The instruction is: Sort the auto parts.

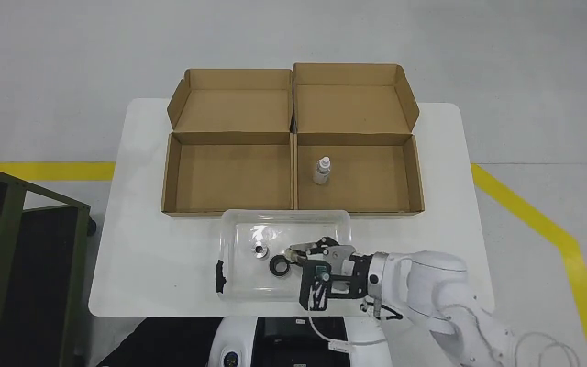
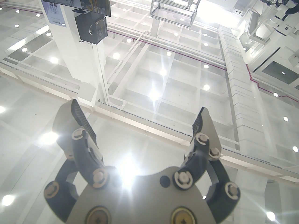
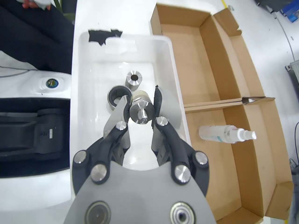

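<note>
Lifting straight up looks the safe course here, with cardboard boxes (image 3: 210, 71) off to one side and the white tray (image 3: 172, 66) below the right gripper (image 3: 140, 104), its jaws clamped on a stubbed steel cylinder (image 3: 141, 114), a black ring (image 3: 114, 95) below one of its fingers (image 3: 125, 111)

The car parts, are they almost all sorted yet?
Not far yet. Done: a spray bottle lies in one cardboard box. In hand: the right claw is shut on a stepped metal part above the plastic bin. Left: that part, plus a metal sleeve and a black ring beside it, must go into boxes.
</note>
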You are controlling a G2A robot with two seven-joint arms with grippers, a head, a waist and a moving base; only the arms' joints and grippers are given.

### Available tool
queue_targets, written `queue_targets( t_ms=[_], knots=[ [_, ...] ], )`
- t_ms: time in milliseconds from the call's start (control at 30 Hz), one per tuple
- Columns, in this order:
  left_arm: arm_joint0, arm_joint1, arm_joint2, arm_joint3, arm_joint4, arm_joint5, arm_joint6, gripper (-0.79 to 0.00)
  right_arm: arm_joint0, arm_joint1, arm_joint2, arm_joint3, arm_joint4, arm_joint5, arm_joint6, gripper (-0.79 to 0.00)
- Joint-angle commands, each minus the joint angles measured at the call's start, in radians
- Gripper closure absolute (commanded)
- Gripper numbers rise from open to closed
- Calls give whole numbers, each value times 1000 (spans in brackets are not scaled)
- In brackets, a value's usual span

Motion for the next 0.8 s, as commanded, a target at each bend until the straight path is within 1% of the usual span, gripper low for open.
queue_targets(
  t_ms=[0, 133, 300, 400, 567, 767],
  knots=[
    [0, 0, 0, 0, 0, 0, 0, -785, -10, 1, 20, 1, 5, 15, -102, 0],
    [0, 0, 0, 0, 0, 0, 0, -785, -26, 3, 65, 6, 16, 46, -263, 0],
    [0, 0, 0, 0, 0, 0, 0, -785, -38, 5, 117, 10, 74, 61, -421, 0],
    [0, 0, 0, 0, 0, 0, 0, -785, -41, 6, 149, 15, 114, 65, -492, 0],
    [0, 0, 0, 0, 0, 0, 0, -785, -66, 6, 197, 10, 150, 103, -619, 0],
    [0, 0, 0, 0, 0, 0, 0, -785, -87, 7, 235, 21, 178, 99, -702, 0]
  ],
)
